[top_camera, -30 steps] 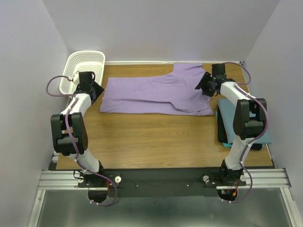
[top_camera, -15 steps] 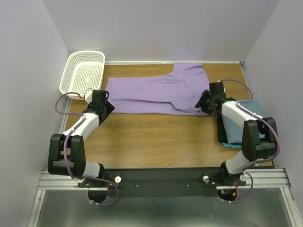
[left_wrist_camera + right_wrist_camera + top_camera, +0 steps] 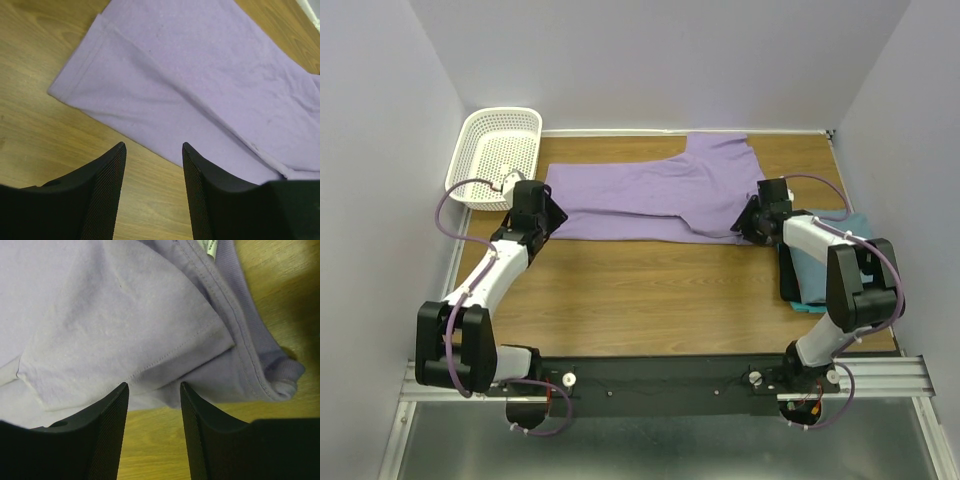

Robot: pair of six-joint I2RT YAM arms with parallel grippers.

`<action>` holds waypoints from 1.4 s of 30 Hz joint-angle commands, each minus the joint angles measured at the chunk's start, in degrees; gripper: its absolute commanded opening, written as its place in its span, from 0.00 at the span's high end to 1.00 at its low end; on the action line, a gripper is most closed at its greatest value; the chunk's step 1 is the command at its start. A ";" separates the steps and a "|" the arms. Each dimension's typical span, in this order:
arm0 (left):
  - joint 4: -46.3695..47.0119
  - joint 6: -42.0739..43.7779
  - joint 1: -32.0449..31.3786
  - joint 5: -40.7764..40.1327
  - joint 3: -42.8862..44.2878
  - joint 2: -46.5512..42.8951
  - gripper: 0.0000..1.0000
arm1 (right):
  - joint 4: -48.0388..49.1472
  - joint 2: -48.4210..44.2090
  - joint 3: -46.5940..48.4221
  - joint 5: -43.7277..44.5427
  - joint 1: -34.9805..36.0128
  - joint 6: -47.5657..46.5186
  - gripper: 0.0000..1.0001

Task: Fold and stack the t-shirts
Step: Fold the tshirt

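The lavender-purple t-shirt (image 3: pixel 650 200) lies flat across the back of the wooden table, one sleeve pointing to the rear. A folded teal t-shirt (image 3: pixel 825 250) rests at the right edge. My left gripper (image 3: pixel 546 214) hovers open at the purple shirt's near left corner (image 3: pixel 75 87), bare wood between its fingers. Open too, my right gripper (image 3: pixel 745 226) sits at the shirt's near right corner by the collar (image 3: pixel 235 325), its fingertips (image 3: pixel 122 390) just short of the sleeve hem (image 3: pixel 150 365). Neither holds cloth.
A white mesh basket (image 3: pixel 496 152) stands at the back left corner. White walls close in the table on three sides. Bare wood (image 3: pixel 640 290) runs between the purple shirt and the arm bases.
Both arms have moved a short way toward the shirt's near edge. The right jaws have narrowed a little. The shirt has not moved.
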 commanded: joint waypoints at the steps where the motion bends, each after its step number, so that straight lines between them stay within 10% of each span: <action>1: -1.49 2.98 -0.25 -0.06 2.23 -2.23 0.44 | 3.11 1.83 -0.15 -0.05 -0.16 2.59 0.48; 15: -1.93 4.38 -0.25 1.52 3.64 -1.53 0.44 | 7.24 4.90 -0.85 0.83 -0.25 5.23 0.55; 27: -1.93 4.65 -0.25 1.34 3.64 -1.00 0.44 | 7.24 7.53 6.52 -0.92 -0.25 4.18 0.99; 42: -1.84 5.00 -0.25 1.52 3.03 -0.82 0.44 | 7.24 23.08 26.91 -5.05 -0.25 2.95 1.00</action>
